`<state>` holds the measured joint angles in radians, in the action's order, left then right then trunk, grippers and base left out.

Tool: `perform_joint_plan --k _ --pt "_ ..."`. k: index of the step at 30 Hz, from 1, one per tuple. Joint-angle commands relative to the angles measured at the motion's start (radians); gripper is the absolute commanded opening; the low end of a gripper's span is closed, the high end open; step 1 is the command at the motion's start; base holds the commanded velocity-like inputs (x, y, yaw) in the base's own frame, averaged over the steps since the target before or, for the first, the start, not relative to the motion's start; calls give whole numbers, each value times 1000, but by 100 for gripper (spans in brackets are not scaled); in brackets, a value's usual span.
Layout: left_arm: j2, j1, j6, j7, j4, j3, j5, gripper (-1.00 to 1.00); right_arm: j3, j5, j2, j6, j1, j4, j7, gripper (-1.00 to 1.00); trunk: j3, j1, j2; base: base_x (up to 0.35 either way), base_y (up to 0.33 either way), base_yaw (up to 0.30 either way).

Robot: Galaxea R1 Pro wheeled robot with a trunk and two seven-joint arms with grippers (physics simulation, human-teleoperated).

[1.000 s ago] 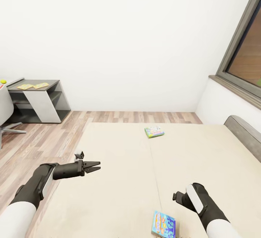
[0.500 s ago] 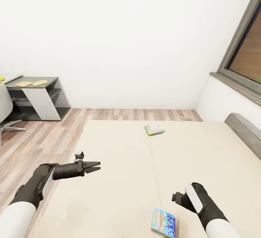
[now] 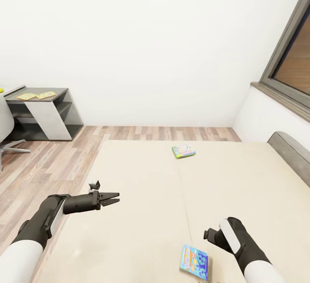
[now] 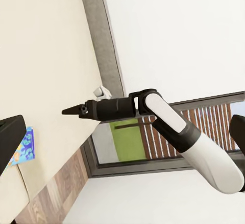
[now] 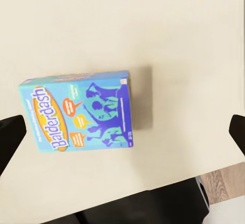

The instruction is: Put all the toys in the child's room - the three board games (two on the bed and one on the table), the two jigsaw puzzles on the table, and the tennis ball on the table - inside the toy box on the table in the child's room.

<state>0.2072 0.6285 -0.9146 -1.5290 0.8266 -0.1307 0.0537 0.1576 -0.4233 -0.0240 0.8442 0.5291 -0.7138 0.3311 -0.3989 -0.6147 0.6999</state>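
The blue board game lies flat on the bed under the right gripper, jaws wide and empty. Next comes a descent to grasp it. The left gripper, wide open, holds nothing.

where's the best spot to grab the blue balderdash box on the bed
Probably across its two long edges, from straight above. The blue Balderdash box lies flat, face up on the bed, so only its thin sides offer purchase; the right gripper hangs above it, jaws wide.

bed: 1 board game near edge | 2nd game far side | desk far left
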Motion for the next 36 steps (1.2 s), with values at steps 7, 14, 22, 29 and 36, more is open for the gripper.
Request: perform_joint_plan --k 7,14,22,29,36 --pt "0 0 -9 -2 0 0 0 100 -1 -10 -6 0 0 -1 -35 100 -13 0 1 0 0 0" --pt "1 0 -9 -2 0 0 0 100 -1 -9 -8 -2 0 0 -89 100 -24 0 1 0 0 0" --pt "0 0 -7 -2 0 0 0 100 -1 -9 -13 -2 0 0 -114 100 -37 0 1 0 0 0" --pt "0 -1 -7 -2 0 0 0 100 -1 -8 -14 -3 0 0 -115 100 -48 0 1 0 0 0" --pt "0 -1 -7 -2 0 0 0 100 -1 -8 -14 -3 0 0 -115 100 -59 0 1 0 0 0"
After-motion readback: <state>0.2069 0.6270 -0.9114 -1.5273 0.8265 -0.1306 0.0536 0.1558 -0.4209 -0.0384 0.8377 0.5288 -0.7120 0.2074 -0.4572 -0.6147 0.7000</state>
